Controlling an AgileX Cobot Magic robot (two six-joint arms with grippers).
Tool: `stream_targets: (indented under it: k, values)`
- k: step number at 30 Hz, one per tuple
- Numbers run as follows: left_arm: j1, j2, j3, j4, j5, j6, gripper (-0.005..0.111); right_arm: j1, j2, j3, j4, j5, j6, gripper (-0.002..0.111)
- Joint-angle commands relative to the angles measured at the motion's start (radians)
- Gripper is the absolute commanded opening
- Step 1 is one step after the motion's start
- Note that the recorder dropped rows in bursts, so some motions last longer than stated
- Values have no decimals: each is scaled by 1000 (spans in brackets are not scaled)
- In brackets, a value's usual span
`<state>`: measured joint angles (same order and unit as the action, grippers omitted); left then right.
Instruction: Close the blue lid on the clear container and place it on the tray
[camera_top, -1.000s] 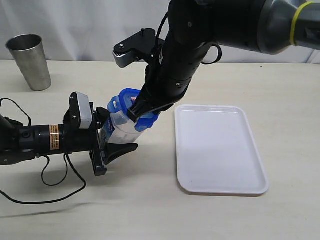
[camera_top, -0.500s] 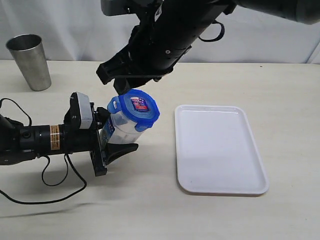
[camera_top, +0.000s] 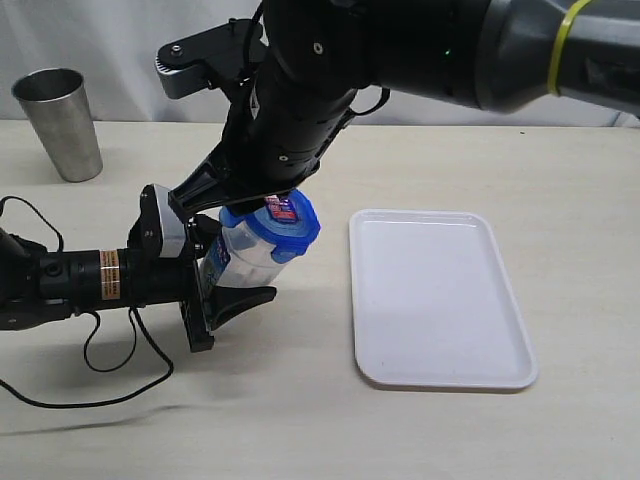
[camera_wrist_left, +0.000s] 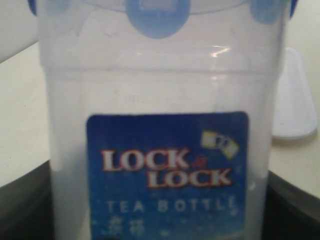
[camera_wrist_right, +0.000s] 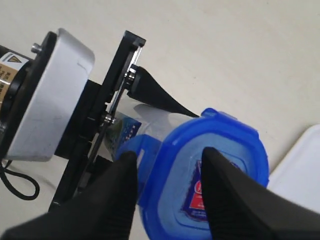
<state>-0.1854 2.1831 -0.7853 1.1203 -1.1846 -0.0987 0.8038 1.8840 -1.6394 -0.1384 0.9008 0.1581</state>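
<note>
My left gripper (camera_top: 228, 272) lies low over the table and is shut on the clear container (camera_top: 240, 255), which it holds tilted. The container fills the left wrist view (camera_wrist_left: 167, 170), with dark fingers (camera_wrist_left: 22, 200) at either side. The blue lid (camera_top: 290, 228) sits on the container's mouth, label up. My right gripper (camera_wrist_right: 170, 155) hangs open just over the lid (camera_wrist_right: 220, 165): one fingertip (camera_wrist_right: 125, 165) is at a side flap, the other above the lid's top. The white tray (camera_top: 440, 300) lies to the right with nothing on it.
A grey steel cup (camera_top: 58, 122) stands at the back left. The left arm's cable (camera_top: 110, 360) loops on the table near the front. The right arm's bulk (camera_top: 300, 90) hangs over the container. The tray's edge (camera_wrist_right: 300, 165) shows beside the lid.
The right gripper lifted off the lid, then came down again on the lid's side nearer the left arm. Left gripper and container have stayed put.
</note>
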Motion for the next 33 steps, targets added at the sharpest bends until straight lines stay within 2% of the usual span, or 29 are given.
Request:
stream_targets:
  k: [1, 14, 17, 22, 33]
  values:
    - [-2, -7, 4, -10, -36, -8, 0, 2, 33, -2, -30, 11, 13, 38]
    - [-2, -7, 4, -17, -36, -8, 0, 2, 94, -2, -50, 122, -8, 37]
    - [-2, -7, 4, -17, -36, -8, 0, 11, 111, -2, -68, 129, -8, 31]
    - [-2, -7, 4, -17, -36, -8, 0, 61, 139, -2, -205, 160, 21, 16]
    - [-2, -7, 4, -17, -36, -8, 0, 70, 159, -17, -237, 182, 6, 15]
